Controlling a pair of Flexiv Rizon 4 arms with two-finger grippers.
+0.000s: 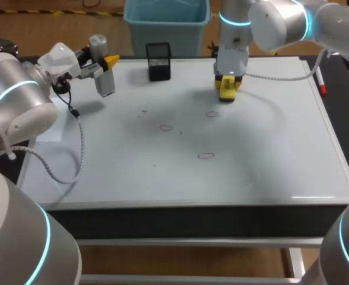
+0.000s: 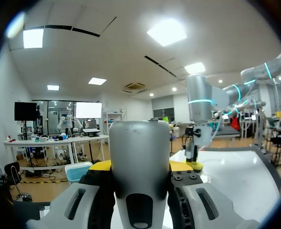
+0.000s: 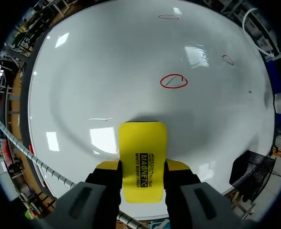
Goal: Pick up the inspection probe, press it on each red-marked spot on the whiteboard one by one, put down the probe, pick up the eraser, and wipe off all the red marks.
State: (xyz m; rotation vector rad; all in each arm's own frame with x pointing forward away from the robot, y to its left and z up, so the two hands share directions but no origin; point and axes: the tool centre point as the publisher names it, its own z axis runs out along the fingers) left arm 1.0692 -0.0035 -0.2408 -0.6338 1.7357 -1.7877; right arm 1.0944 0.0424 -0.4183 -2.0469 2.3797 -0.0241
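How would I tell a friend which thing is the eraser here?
Look at the whiteboard, then the arm entering from the right. Its pincer grips the eraser, a flat yellow block with rounded corners, near the board's far edge. The black mesh cup nearby is dark, and the other pincer holds a grey probe.
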